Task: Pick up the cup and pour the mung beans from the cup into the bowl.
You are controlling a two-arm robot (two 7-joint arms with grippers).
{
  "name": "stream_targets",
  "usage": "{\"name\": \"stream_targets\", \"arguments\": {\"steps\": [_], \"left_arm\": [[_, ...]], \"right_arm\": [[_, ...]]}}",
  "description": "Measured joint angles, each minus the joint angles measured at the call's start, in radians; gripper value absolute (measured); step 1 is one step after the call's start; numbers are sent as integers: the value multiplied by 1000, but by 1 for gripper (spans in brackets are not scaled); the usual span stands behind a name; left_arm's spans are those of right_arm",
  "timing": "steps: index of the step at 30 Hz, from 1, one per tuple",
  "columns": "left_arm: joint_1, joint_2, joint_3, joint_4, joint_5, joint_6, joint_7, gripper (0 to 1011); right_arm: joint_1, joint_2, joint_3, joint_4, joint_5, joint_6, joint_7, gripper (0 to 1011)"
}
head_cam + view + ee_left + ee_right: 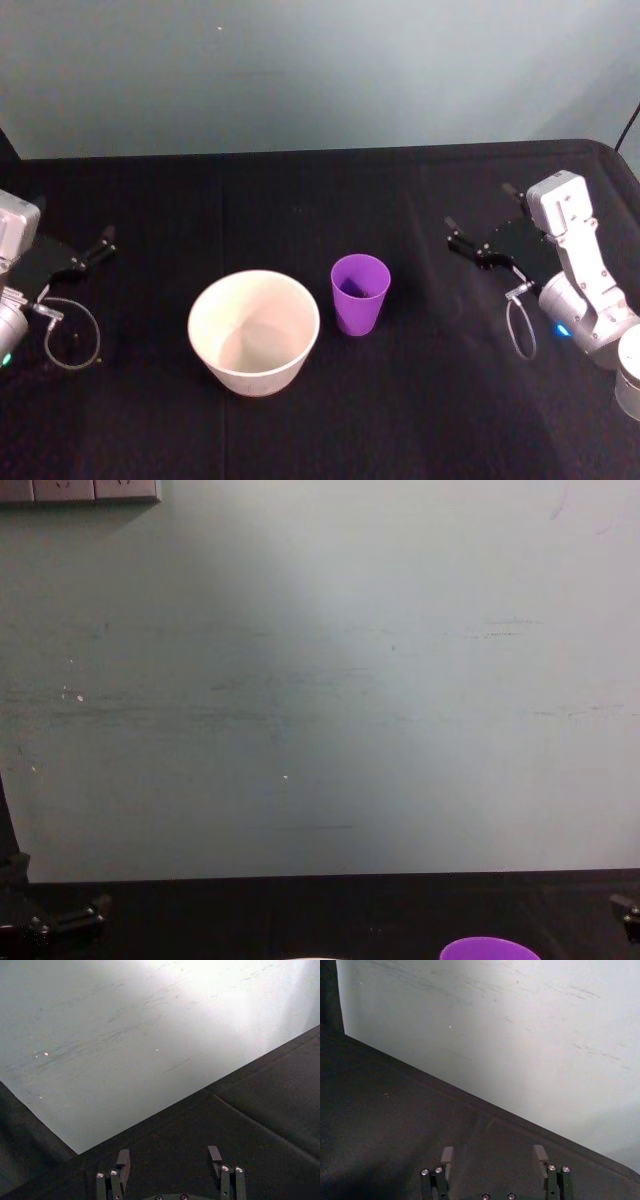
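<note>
The purple cup (360, 293) stands upright on the black table, just to the right of the whitish bowl (256, 374) and a small gap apart from it. I cannot make out mung beans inside the cup. The bowl's inside looks bare. The cup's rim (490, 948) peeks in at the chest view's lower edge. My right gripper (480, 208) hovers open to the right of the cup, well clear of it, and its fingers (447, 1156) hold nothing. My left gripper (74, 217) rests open at the far left, its fingers (123, 1160) spread over bare cloth.
A black cloth (430, 400) covers the whole table. A pale wall (320, 680) rises behind the table's far edge. Loose cable loops hang by each wrist, one on the left (72, 340) and one on the right (520, 325).
</note>
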Motion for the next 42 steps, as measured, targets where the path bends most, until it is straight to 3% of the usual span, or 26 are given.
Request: {"name": "stream_targets", "arguments": {"steps": [8,14,17,23,31,37,42], "left_arm": [[0,0,0,0,0,0,0,1011],[0,0,0,0,0,0,0,1011],[0,0,0,0,0,0,0,1011],[0,0,0,0,0,0,0,1011],[0,0,0,0,0,0,0,1011],[0,0,0,0,0,0,0,1012],[0,0,0,0,0,0,0,1011]], "right_arm": [[-54,30,36,-32,21,-51,39,1003],[-123,71,88,-71,100,-104,117,1003],[-156,99,112,-84,189,-122,227,1003],[-177,116,119,-93,290,-123,381,1003],[-163,97,95,-82,323,-108,500,1003],[-150,73,79,-67,319,-102,539,1003],[-133,41,60,-38,290,-101,556,1003]]}}
